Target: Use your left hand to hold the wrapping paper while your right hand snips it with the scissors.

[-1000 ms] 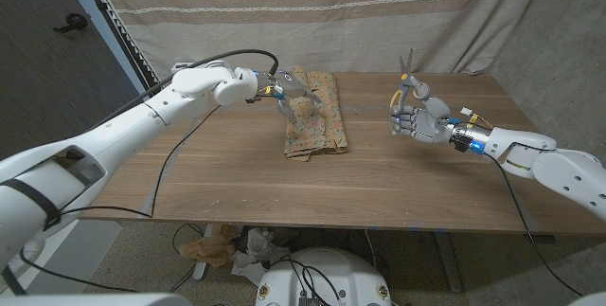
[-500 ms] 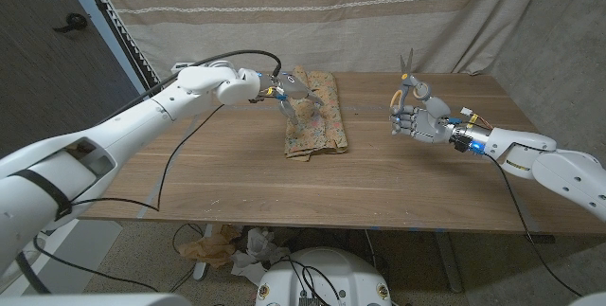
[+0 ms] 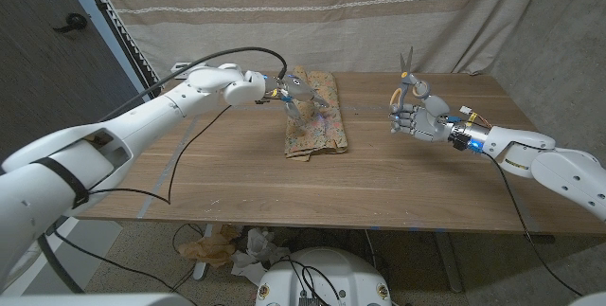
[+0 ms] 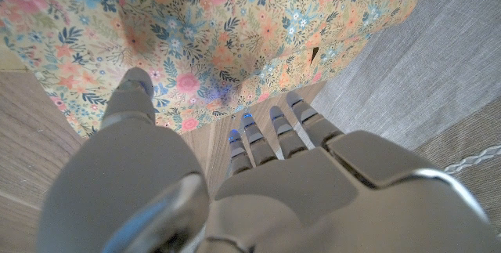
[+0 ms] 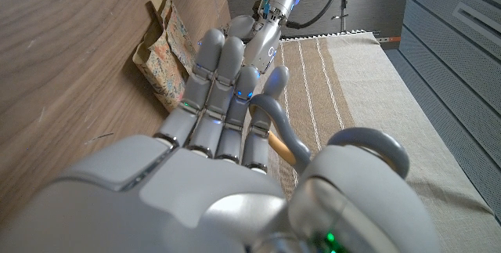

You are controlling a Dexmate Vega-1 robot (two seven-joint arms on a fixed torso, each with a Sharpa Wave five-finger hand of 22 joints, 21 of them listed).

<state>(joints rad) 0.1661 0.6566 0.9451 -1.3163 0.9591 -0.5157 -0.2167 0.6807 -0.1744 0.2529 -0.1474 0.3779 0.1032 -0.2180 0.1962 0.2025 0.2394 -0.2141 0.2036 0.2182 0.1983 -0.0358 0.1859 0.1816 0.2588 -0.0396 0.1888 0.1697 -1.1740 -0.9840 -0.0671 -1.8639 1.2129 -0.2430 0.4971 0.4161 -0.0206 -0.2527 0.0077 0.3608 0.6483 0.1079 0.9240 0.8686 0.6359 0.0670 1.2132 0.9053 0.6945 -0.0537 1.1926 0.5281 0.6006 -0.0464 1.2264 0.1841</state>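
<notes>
At left we see the left hand (image 3: 295,90) over the floral wrapping paper (image 3: 316,117) on the wooden table (image 3: 237,169), its fingers apart; we cannot tell whether it grips. Well right, the right hand (image 3: 413,115) clasps upright scissors (image 3: 406,69) above the tabletop

Wrapping paper (image 3: 314,117): tan/beige ground, dense small floral print; in left wrist view flowers read pink, orange, blue with dark blue-green leaves.
Scissors (image 3: 406,67): grey metal blades, grey handle loops; tan-orange strip at handle in right wrist view.
Left hand (image 3: 296,91), right hand (image 3: 414,115): grey; blue lights on fingers (image 5: 221,71).
Arms: white shells, black cables.
Bench (image 3: 237,173): brown wood grain.
Curtain (image 3: 312,3) behind far edge: beige-brown, pale horizontal stripes.
</notes>
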